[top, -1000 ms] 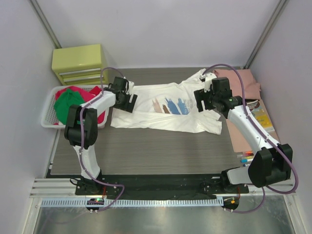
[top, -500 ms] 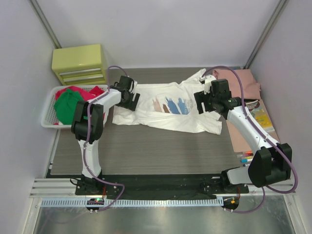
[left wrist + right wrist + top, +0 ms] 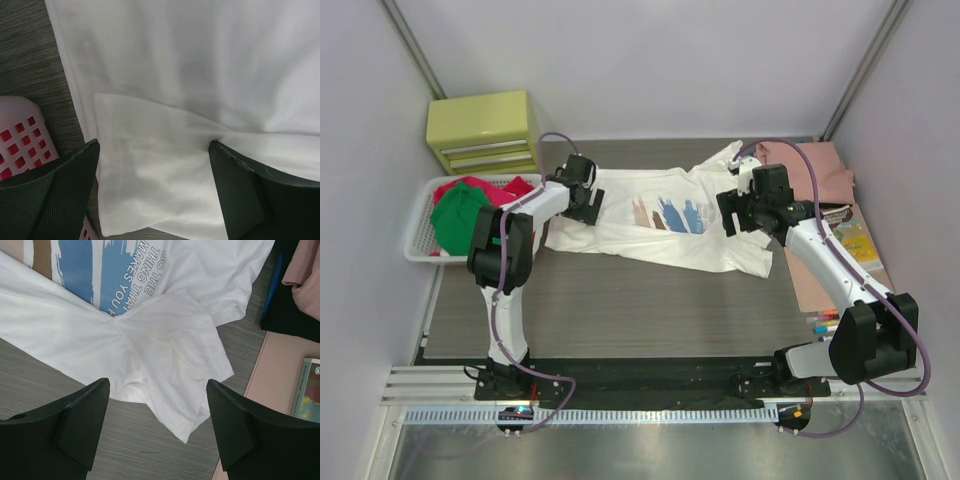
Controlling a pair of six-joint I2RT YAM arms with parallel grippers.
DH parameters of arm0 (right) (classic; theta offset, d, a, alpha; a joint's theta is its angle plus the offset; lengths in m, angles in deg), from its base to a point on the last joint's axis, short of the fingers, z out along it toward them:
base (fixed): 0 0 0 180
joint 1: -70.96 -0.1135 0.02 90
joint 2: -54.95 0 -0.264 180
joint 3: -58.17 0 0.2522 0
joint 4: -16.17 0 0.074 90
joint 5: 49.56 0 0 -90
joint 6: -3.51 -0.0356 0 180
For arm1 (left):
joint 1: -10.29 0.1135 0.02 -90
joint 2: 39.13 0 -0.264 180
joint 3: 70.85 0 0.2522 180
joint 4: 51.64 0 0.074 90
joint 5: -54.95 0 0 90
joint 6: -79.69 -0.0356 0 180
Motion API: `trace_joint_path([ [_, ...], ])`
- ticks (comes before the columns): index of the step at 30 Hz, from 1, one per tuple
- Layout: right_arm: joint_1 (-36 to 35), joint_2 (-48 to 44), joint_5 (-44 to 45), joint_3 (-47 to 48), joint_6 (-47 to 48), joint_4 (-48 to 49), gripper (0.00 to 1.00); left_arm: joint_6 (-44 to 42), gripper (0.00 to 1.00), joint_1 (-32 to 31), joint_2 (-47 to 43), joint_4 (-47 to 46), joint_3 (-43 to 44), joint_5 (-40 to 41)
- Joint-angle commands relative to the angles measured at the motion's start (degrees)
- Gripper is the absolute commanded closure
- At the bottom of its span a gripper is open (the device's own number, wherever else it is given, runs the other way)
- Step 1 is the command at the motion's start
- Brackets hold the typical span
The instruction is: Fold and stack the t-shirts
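Jaws spread at both ends; white t-shirt (image 3: 658, 238) lies crosswise, neck rightward.

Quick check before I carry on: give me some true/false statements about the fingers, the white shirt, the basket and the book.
1. The fingers of the left gripper and the right gripper are spread open. True.
2. The white shirt lies in the basket. False: it is spread on the table; the basket holds a red shirt and a green shirt.
3. The white shirt's print faces up. True.
4. The right gripper grips the book. False: it holds nothing, its fingers open over the white shirt; the book lies near the table's right edge.
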Motion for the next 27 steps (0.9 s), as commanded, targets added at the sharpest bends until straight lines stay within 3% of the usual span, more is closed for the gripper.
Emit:
trace_joint_path([
  [1, -0.2, -0.5, 0.3, 1.0, 0.6, 0.6, 0.15, -0.8, 0.09, 0.4, 0.8, 2.8, 0.4, 6.0],
  [7, -0.2, -0.9, -0.9, 0.5, 0.9, 0.4, 0.15, -0.4, 0.07, 0.4, -1.2, 2.2, 0.4, 7.1],
  [12, -0.2, -1.4, -1.9, -1.5, 1.6, 0.6, 0.15, -0.8, 0.07, -0.2, -6.1, -0.7, -2.8, 0.0],
  [14, -0.2, -1.6, -1.8, -1.6, 1.9, 0.6, 0.15, -3.0, 0.06, -1.4, -9.6, -1.8, -5.2, -2.9],
  [23, -0.2, -2.2, -1.4, -2.4, 2.7, 1.4, 0.15, -6.3, 0.05, -3.4, -30.1, -12.6, -13.2, -2.2],
  [27, -0.2, -2.0, -1.2, -2.5, 2.0, 1.8, 0.14, -7.3, 0.03, -3.4, -30.2, -9.4, -10.2, -1.0],
])
